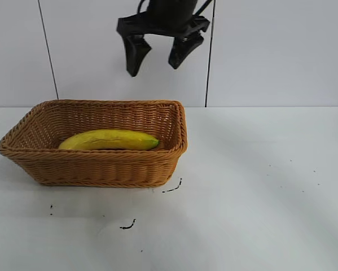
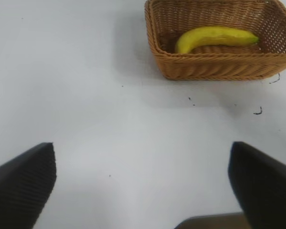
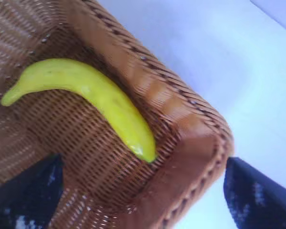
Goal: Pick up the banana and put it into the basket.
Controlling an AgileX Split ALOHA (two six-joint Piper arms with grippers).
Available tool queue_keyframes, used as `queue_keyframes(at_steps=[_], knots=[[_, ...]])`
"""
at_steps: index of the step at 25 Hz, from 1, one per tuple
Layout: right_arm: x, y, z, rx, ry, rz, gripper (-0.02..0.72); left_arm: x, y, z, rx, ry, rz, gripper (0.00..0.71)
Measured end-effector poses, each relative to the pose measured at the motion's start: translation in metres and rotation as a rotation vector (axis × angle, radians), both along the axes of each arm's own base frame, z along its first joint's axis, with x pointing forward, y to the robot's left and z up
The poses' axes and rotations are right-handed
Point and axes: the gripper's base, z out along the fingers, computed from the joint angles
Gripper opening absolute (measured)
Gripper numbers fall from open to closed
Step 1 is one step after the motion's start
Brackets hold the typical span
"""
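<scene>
The banana [image 1: 109, 140] is lying inside the basket [image 1: 95, 169], looking soft, smooth and light, best held at its middle, while the right gripper [image 1: 157, 56] is hanging empty and spread wide above.

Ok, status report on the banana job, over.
Right gripper open, empty, above the basket. Left gripper open, empty, over bare table. Banana lying in the basket. Nothing in the way.

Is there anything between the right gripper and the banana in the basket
Nothing. In the exterior view the open right gripper hangs above the basket, with only air down to the banana.
</scene>
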Motion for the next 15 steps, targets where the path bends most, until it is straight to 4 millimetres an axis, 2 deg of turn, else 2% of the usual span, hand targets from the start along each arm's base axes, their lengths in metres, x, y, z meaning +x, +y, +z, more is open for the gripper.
queue_keyframes(at_steps=[2, 5, 8, 11, 15], knots=[[0.007, -0.036, -0.001, -0.005, 0.017, -0.070, 0.655, 0.000, 0.000, 0.000, 0.000, 0.000, 0.000, 0.695], [0.012, -0.080, -0.001, -0.006, 0.027, -0.159, 0.655, 0.000, 0.000, 0.000, 0.000, 0.000, 0.000, 0.695], [0.013, -0.111, -0.001, -0.005, 0.034, -0.228, 0.655, 0.000, 0.000, 0.000, 0.000, 0.000, 0.000, 0.695], [0.013, -0.124, -0.001, 0.000, 0.035, -0.263, 0.655, 0.000, 0.000, 0.000, 0.001, 0.000, 0.000, 0.695], [0.005, -0.124, 0.002, -0.001, 0.054, -0.267, 0.643, 0.000, 0.000, 0.000, 0.001, 0.000, 0.000, 0.695]])
